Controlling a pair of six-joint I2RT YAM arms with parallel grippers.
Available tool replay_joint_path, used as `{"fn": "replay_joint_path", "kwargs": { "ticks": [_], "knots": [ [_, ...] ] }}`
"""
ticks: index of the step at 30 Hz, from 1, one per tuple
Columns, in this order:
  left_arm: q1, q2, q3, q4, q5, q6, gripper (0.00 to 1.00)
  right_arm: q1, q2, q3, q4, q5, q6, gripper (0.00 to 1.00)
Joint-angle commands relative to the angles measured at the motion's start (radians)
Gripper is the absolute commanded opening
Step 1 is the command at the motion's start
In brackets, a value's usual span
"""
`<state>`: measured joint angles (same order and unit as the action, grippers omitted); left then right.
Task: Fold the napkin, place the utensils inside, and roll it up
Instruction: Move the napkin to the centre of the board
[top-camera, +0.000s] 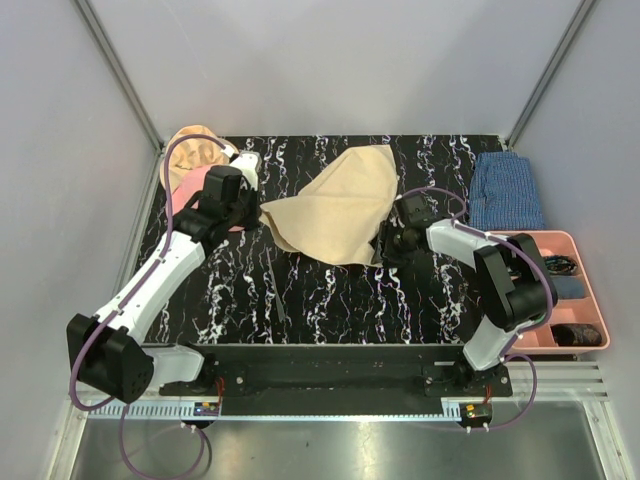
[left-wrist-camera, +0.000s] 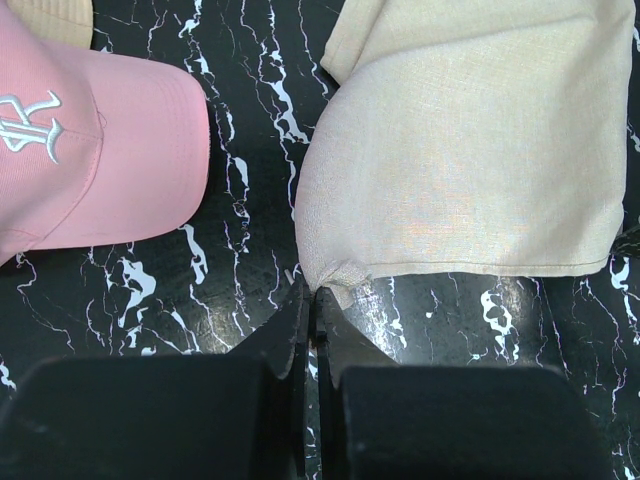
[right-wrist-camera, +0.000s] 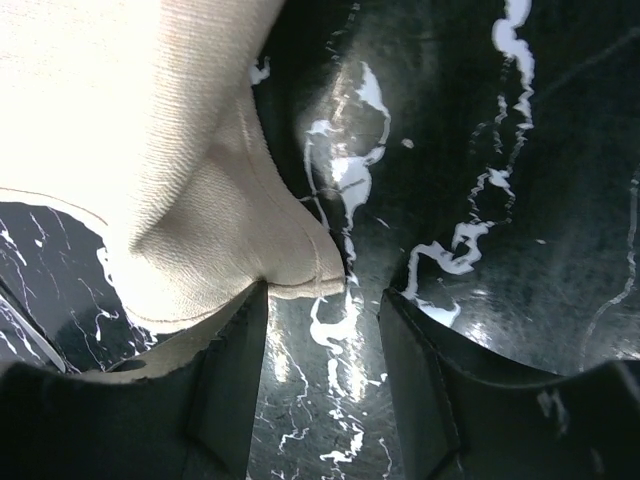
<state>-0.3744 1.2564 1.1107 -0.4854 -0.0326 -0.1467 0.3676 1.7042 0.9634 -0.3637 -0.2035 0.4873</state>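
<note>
The beige-tan napkin (top-camera: 340, 205) lies loosely bunched on the black marbled table, at the middle back. My left gripper (top-camera: 256, 216) is at its left corner. In the left wrist view the jaws are shut on that corner of the napkin (left-wrist-camera: 450, 150), at the gripper's tip (left-wrist-camera: 318, 292). My right gripper (top-camera: 386, 246) is at the napkin's right front corner. In the right wrist view it (right-wrist-camera: 322, 310) is open, and the napkin's corner (right-wrist-camera: 200, 220) lies between the fingers, not pinched. I cannot make out the utensils on the dark table.
A pink cap (top-camera: 213, 188) lies just left of my left gripper and also shows in the left wrist view (left-wrist-camera: 90, 150). A tan floppy hat (top-camera: 195, 152) is behind it. A blue checked cloth (top-camera: 507, 190) lies at the back right. A pink tray (top-camera: 535, 335) with dark items stands at the right edge.
</note>
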Motion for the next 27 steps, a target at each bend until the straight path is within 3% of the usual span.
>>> {"fn": "replay_joint_path", "kwargs": {
  "ticks": [1, 9, 15, 16, 20, 27],
  "knots": [
    [0.005, -0.018, 0.046, 0.013, 0.010, 0.009, 0.00, 0.025, 0.028, 0.049, 0.003, 0.012, -0.001, 0.56],
    [0.005, -0.020, 0.046, 0.013, 0.013, 0.007, 0.00, 0.034, 0.058, 0.052, -0.018, 0.027, -0.003, 0.45],
    [0.005, -0.023, 0.046, 0.013, -0.003, 0.010, 0.00, 0.037, 0.080, 0.058, -0.020, 0.021, -0.003, 0.24],
    [0.005, -0.023, 0.044, 0.011, -0.003, 0.010, 0.00, 0.037, 0.083, 0.060, -0.020, 0.021, -0.003, 0.16],
    [0.005, -0.022, 0.044, 0.014, -0.006, 0.010, 0.00, 0.037, 0.061, 0.061, -0.021, 0.030, -0.013, 0.00],
    [0.005, -0.043, 0.044, 0.019, -0.021, 0.009, 0.00, 0.039, -0.067, 0.093, -0.049, 0.107, -0.050, 0.00]
  ]
}}
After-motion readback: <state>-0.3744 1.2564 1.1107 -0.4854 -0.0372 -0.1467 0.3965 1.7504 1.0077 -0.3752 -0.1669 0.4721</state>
